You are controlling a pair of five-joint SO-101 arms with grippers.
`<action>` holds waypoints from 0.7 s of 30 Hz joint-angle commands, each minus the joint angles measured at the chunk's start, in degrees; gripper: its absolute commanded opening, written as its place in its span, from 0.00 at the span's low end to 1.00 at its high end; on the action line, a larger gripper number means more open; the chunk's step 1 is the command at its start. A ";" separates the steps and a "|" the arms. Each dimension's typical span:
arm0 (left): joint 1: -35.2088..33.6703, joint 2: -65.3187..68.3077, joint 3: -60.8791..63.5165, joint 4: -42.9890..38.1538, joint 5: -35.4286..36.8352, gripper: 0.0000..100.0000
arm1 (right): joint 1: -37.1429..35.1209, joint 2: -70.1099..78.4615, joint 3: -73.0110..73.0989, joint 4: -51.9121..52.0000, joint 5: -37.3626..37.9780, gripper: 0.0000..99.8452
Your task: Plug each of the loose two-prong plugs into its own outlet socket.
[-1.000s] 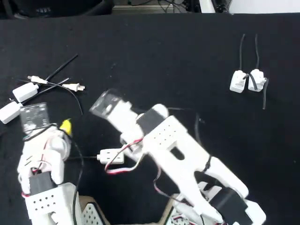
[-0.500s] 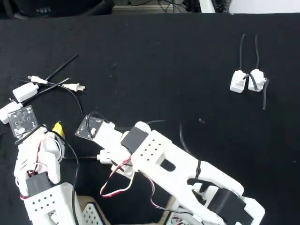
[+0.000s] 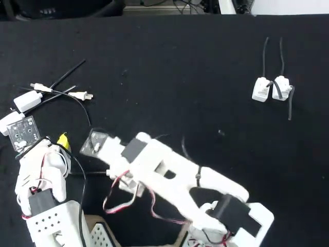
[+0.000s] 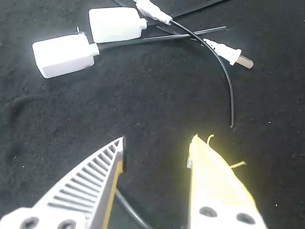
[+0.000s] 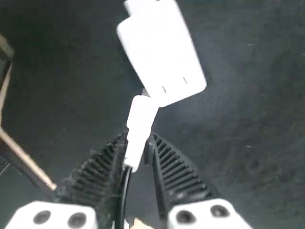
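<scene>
Plug sits clamped in right pincer, touching socket.

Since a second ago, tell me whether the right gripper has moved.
Yes. In the high view the right gripper moved toward the near edge of the table, away from the two white sockets.

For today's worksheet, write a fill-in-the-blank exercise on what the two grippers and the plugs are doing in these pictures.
1. The left gripper is ___, with nothing between its fingers.
2. The gripper shut on the white plug, which meets an outlet socket, belongs to the ___ arm.
3. Ahead of the left gripper lie ___ loose sockets.
4. One finger of the left gripper is coloured ___.

Missing words: open; right; two; yellow.
</scene>
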 commanded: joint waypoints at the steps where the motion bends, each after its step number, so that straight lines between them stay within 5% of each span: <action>1: -0.75 -0.53 -1.10 0.26 0.26 0.22 | 4.84 0.22 -3.91 -1.58 -0.09 0.01; 21: -0.31 -0.53 -0.66 0.35 -0.09 0.22 | 14.33 0.57 -7.16 -5.19 1.85 0.01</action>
